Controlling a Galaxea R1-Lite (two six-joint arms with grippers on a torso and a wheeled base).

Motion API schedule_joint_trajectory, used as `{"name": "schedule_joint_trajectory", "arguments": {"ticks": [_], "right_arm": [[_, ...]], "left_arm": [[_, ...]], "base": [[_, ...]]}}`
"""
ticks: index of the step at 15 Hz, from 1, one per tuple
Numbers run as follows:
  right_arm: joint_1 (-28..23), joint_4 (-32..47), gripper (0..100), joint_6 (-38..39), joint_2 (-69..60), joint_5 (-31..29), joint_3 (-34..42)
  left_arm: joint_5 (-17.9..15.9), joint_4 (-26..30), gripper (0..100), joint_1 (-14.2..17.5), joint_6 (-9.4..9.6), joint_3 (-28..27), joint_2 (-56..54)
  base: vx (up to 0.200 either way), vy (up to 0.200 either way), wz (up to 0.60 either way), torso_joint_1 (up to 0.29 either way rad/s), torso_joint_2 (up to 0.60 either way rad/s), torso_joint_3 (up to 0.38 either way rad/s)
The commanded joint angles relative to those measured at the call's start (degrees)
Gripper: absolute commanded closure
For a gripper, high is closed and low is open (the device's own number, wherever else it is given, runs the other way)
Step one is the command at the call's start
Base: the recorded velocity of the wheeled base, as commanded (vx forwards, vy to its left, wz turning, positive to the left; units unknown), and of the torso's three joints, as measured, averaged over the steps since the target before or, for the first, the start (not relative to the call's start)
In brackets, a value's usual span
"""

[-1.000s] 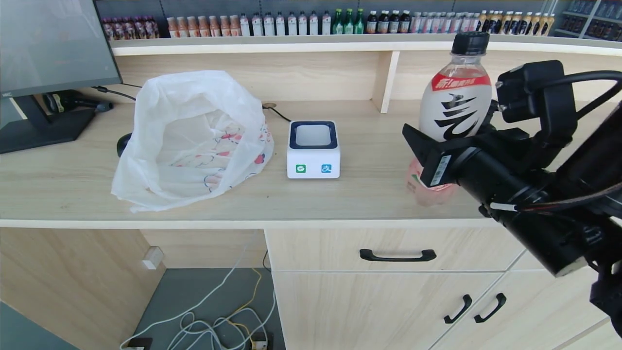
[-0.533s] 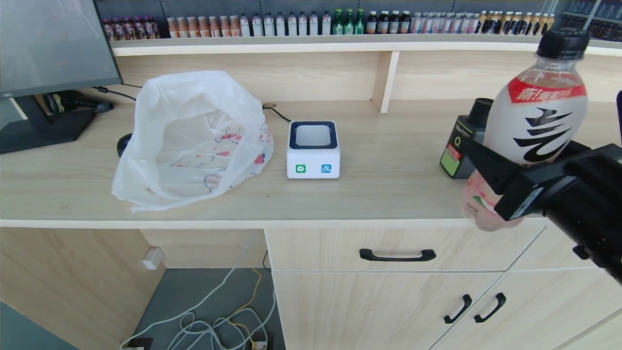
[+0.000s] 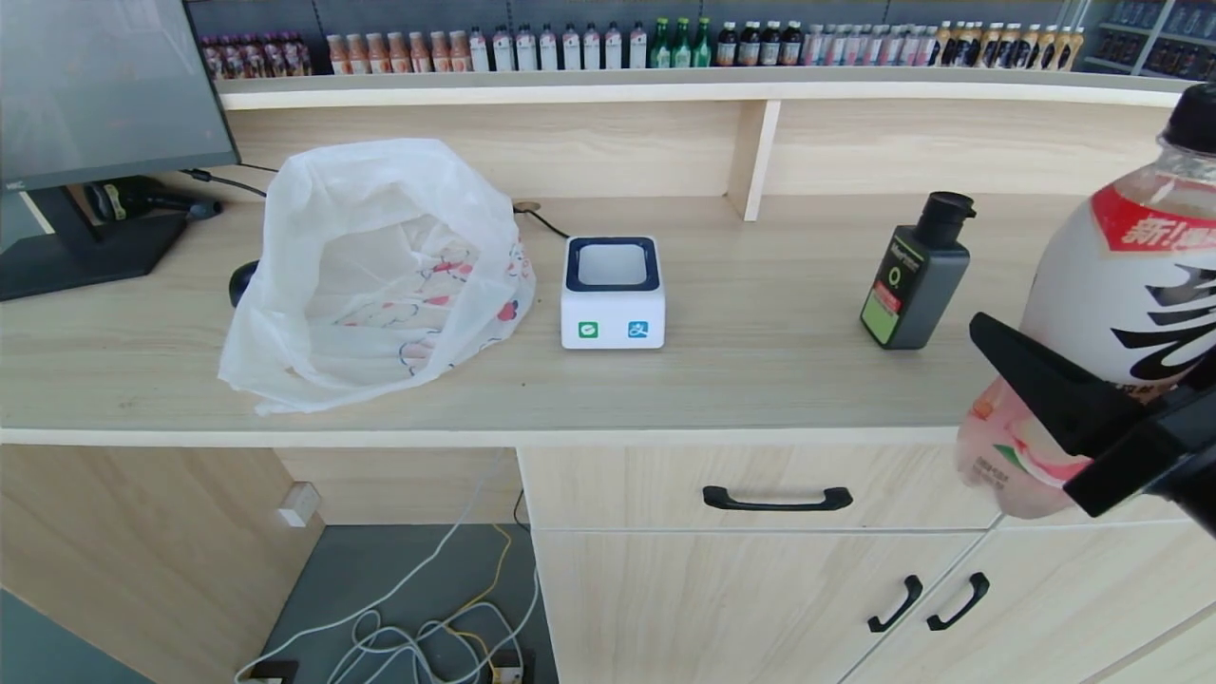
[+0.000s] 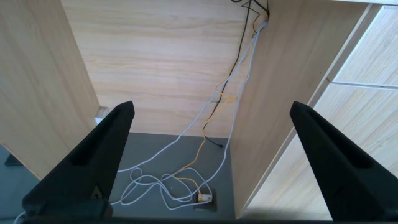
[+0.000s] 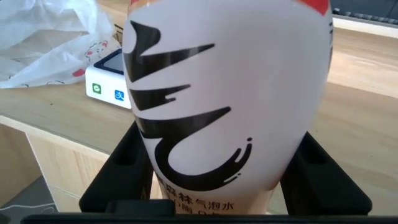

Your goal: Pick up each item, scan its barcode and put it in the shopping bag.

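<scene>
My right gripper (image 3: 1092, 418) is shut on a white-and-pink drink bottle (image 3: 1111, 313) with a black cap, held upright off the counter's front right edge. In the right wrist view the bottle (image 5: 227, 99) sits between the black fingers (image 5: 127, 162). A white barcode scanner (image 3: 613, 292) stands mid-counter, and the open white plastic shopping bag (image 3: 370, 271) lies to its left. A dark grey bottle (image 3: 914, 274) with a green label stands on the counter at the right. My left gripper (image 4: 211, 155) hangs open below the counter, over the floor cables.
A monitor (image 3: 104, 85) on a black stand occupies the counter's back left. A raised shelf with a divider (image 3: 755, 157) runs along the back, with rows of drink bottles (image 3: 665, 43) behind. Drawers with black handles (image 3: 777, 498) sit under the counter (image 3: 741, 380).
My right arm has carried the drink bottle to the right and toward the camera, away from the counter. That uncovered the dark grey bottle standing behind it.
</scene>
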Motion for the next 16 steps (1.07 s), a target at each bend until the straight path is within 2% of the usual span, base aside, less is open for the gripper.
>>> {"name": "schedule_joint_trajectory", "arguments": {"ticks": [1, 6, 9, 11, 14, 16], "right_arm": [[4.54, 0.15, 100, -0.58, -0.05, -0.21, -0.22], [14.03, 0.15, 100, -4.72, 3.82, -0.03, -0.4], [18.07, 0.06, 100, -11.92, 8.74, 2.34, -3.65], [18.86, 0.06, 100, -16.76, 9.53, 2.78, -4.71], [24.66, -0.02, 100, -20.62, 12.43, 2.61, -5.41], [26.6, -0.11, 100, -24.93, 13.4, 2.78, -6.73]], "left_arm": [[0.01, -0.02, 0, 0.0, -0.03, 0.0, -0.02], [0.01, -0.02, 0, 0.0, -0.03, 0.0, -0.02], [0.01, -0.02, 0, 0.0, -0.03, 0.0, -0.02], [0.01, -0.02, 0, 0.0, -0.03, 0.0, -0.02], [0.01, -0.02, 0, 0.0, -0.03, 0.0, -0.02], [0.01, -0.02, 0, 0.0, -0.03, 0.0, -0.02]], "base": [[0.0, 0.0, 0.0, 0.0, 0.0, 0.0], [0.0, 0.0, 0.0, 0.0, 0.0, 0.0], [0.0, 0.0, 0.0, 0.0, 0.0, 0.0], [0.0, 0.0, 0.0, 0.0, 0.0, 0.0], [0.0, 0.0, 0.0, 0.0, 0.0, 0.0], [0.0, 0.0, 0.0, 0.0, 0.0, 0.0]]}}
